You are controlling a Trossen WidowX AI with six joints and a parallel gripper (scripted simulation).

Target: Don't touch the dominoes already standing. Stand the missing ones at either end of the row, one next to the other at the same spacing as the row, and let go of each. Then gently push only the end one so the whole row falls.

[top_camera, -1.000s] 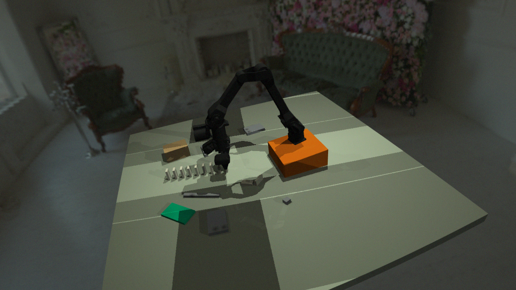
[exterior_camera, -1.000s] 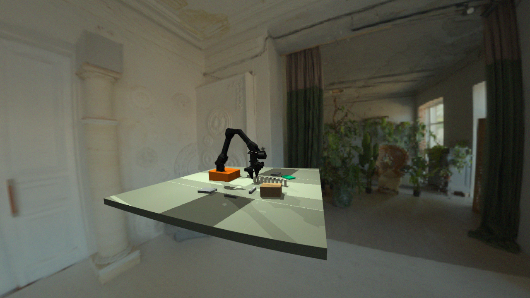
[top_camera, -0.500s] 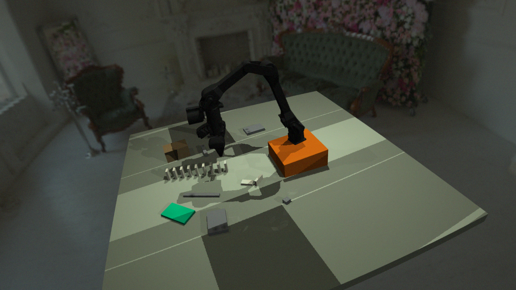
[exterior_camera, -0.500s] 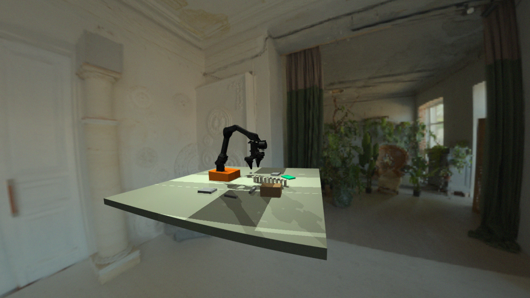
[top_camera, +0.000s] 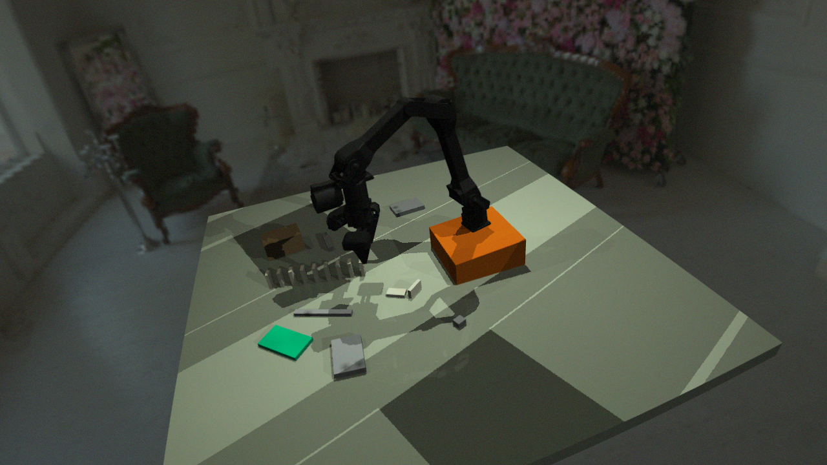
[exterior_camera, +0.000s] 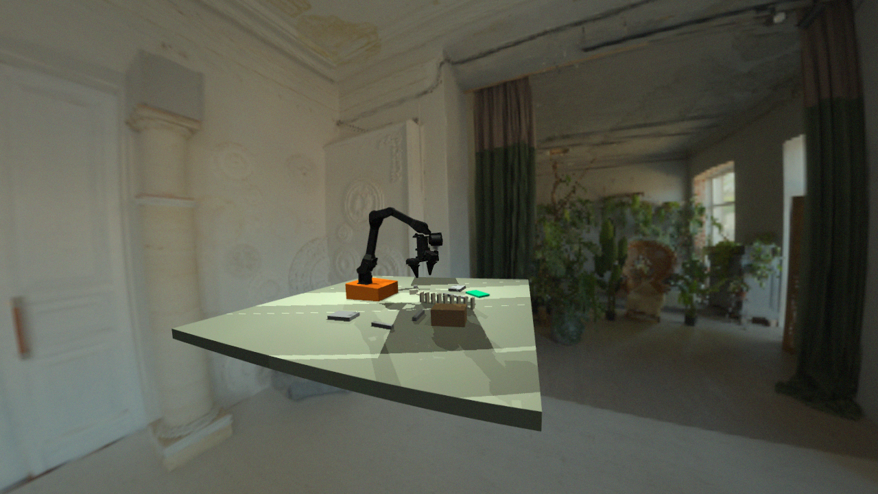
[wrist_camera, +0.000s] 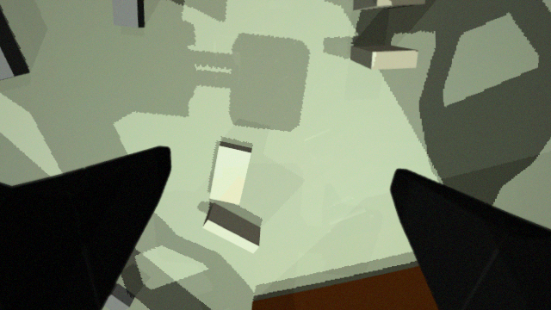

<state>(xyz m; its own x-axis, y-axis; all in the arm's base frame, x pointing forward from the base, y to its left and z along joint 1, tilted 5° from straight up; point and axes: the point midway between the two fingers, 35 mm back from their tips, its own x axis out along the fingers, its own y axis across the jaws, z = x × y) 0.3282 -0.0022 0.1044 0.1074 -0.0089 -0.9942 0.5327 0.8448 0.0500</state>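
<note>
— Eight or so dominoes [top_camera: 312, 271] are standing in a row on the tabletop [top_camera: 578, 323], beside the brown box [top_camera: 283, 239].

— And the fingers [top_camera: 361, 245]?

— Hanging spread wide above the row's end nearest the orange base [top_camera: 497, 248], gripping nothing. Two pale dominoes [top_camera: 402, 290] are lying loose nearby.

The table [top_camera: 607, 323] looks smooth and matt, a pale green painted finish. The arm [top_camera: 398, 124] and its gripper [top_camera: 359, 237] read as matt black plastic. The base block [top_camera: 497, 254] is flat, matt orange. The brown box [top_camera: 283, 239] may be cardboard or wood; shadow obscures it. The dominoes [top_camera: 314, 271] appear smooth, pale and unglossed.
</note>
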